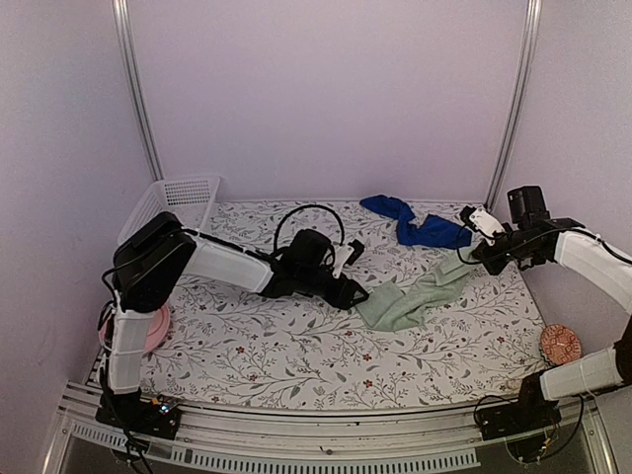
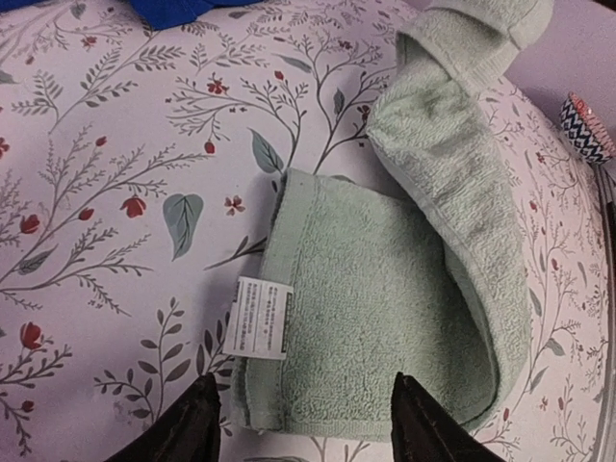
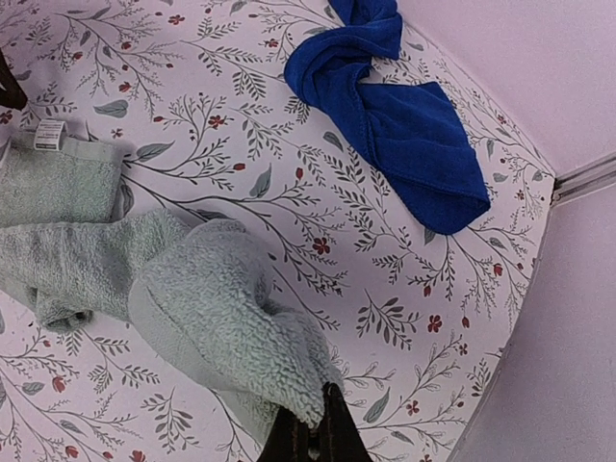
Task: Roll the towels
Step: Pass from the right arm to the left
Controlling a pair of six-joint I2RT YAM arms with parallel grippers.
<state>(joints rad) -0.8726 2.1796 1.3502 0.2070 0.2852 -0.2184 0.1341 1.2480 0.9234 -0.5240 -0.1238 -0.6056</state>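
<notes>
1. The right gripper (image 3: 313,435) is pinched shut on one end of the sage-green towel (image 1: 410,296), holding that end up off the table (image 1: 257,346).
2. The left gripper (image 2: 313,428) has its jaws apart astride the towel's opposite hem, gripping nothing.
3. The towel's long axis runs diagonally between them, mid-table, with floral tabletop on its near side.
4. The blue towel (image 1: 420,225) lies crumpled by the back wall.
5. Both wrist views show the white label (image 2: 262,318) at the hem.

Green towel (image 2: 375,308) is fuzzy terry cloth; table cover (image 2: 115,192) smooth, matt.
</notes>
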